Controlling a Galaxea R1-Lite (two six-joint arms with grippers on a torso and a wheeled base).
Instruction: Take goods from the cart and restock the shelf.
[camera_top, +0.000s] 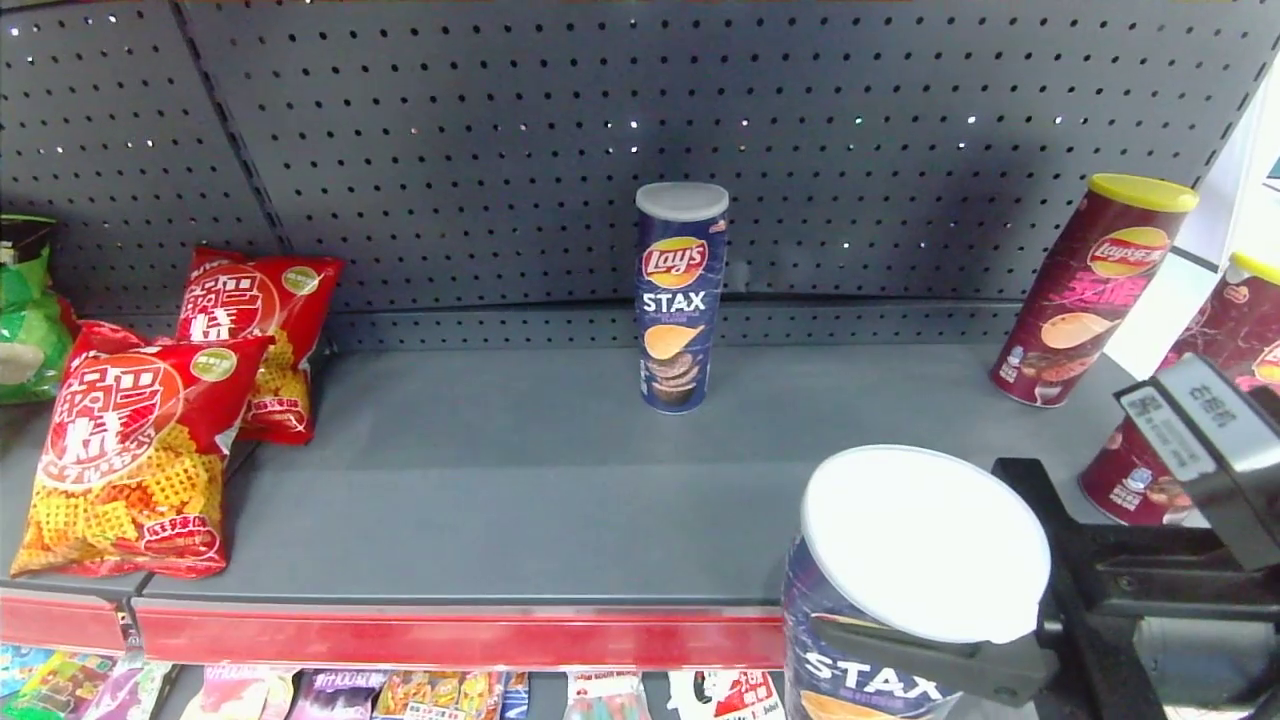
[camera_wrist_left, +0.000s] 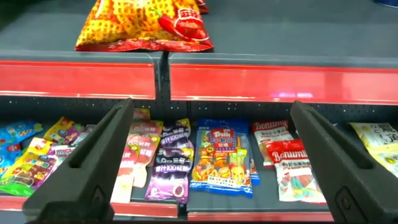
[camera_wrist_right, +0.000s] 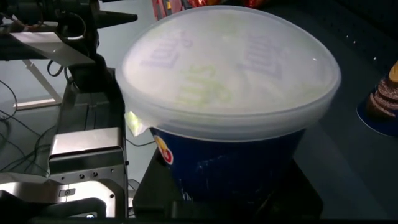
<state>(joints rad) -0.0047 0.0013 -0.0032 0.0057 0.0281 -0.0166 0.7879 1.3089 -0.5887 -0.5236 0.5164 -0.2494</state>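
Your right gripper (camera_top: 950, 655) is clamped round a blue chip can (camera_top: 925, 545), held upright at the front edge of the shelf (camera_top: 500, 500), right of centre. A second blue can (camera_top: 682, 297) stands upright at the shelf's back, well apart. Your left gripper (camera_wrist_left: 212, 109) has its fingers spread wide around nothing, facing the candy bags (camera_wrist_left: 221, 158) on the tier below
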